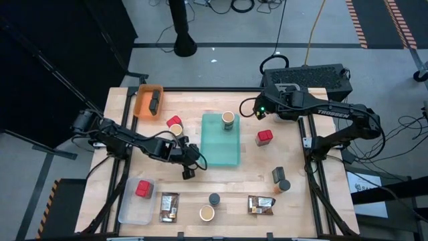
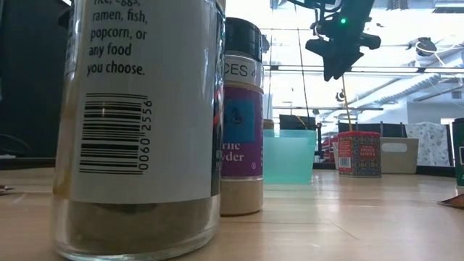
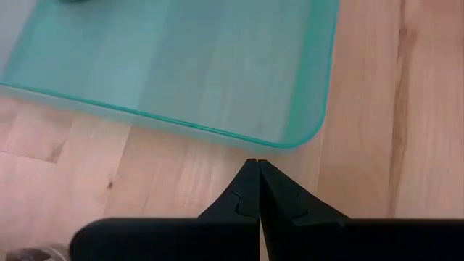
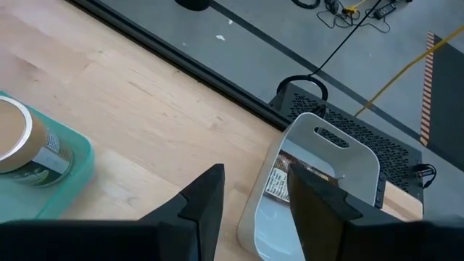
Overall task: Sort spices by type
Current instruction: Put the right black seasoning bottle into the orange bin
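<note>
Labelled jar (image 2: 138,123) fills foreground on wooden table (image 2: 348,217).

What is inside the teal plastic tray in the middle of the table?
The teal plastic tray holds one tan round jar with a cream top, upright at its far end. The rest of its floor shows bare. What lies beneath the jar is covered.

a light wooden table (image 1: 241,194) carries a teal tray (image 1: 221,148) at centre, an orange bin (image 1: 142,102) far left, a clear tray (image 1: 134,209) near left, red boxes (image 1: 264,137), brown packets (image 1: 261,205), tan jars (image 1: 206,213) and small dark jars (image 1: 214,199).
</note>
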Controlling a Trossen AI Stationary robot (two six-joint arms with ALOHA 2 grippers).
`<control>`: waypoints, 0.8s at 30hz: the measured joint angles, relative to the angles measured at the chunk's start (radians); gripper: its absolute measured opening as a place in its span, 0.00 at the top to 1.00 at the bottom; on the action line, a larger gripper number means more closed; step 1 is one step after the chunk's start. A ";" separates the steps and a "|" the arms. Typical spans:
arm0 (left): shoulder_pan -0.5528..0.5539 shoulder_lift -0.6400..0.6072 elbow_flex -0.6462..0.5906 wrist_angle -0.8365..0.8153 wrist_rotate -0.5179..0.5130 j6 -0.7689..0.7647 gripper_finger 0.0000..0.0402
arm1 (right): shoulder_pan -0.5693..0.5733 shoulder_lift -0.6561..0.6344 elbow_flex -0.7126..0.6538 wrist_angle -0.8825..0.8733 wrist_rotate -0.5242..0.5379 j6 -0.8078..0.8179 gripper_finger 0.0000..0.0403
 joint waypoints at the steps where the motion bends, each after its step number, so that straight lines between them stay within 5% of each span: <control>1: 0.000 0.000 0.000 0.000 0.000 0.000 1.00 | 0.000 0.000 0.000 0.000 0.000 0.000 0.66; 11: -0.005 -0.134 0.005 -0.160 -0.021 0.000 1.00 | 0.045 0.000 0.000 0.001 -0.027 -0.013 0.66; 24: -0.018 -0.452 0.005 -0.201 -0.188 0.095 0.99 | 0.194 0.000 0.000 0.004 -0.421 0.052 0.66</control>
